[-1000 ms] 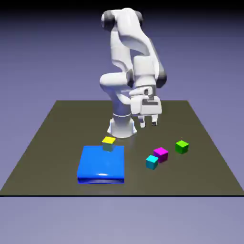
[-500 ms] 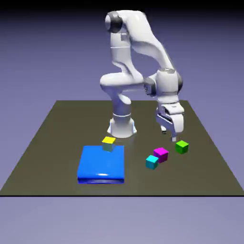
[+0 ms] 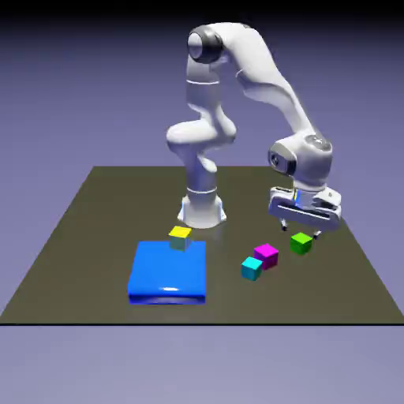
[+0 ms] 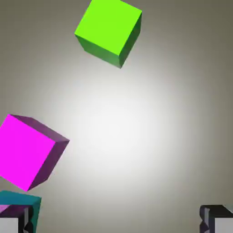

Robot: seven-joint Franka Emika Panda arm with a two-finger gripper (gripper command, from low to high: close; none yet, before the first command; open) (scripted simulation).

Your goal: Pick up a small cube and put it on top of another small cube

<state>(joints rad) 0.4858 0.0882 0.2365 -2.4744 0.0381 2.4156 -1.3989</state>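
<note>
Here the gripper (image 3: 301, 231) hangs wide open and empty, just above the green cube (image 3: 301, 243).

The green cube sits on the table (image 3: 95, 237); the magenta cube (image 3: 267, 255) lies near it, toward the exterior view's left, with the cyan cube (image 3: 252, 268) just beside that. Well apart, a yellow cube (image 3: 180, 237) sits at the blue pad's (image 3: 168, 272) far edge.

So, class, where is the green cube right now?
The green cube sits on the table at the exterior view's right, just right of the magenta cube, with the open end effector hovering above it.
</note>
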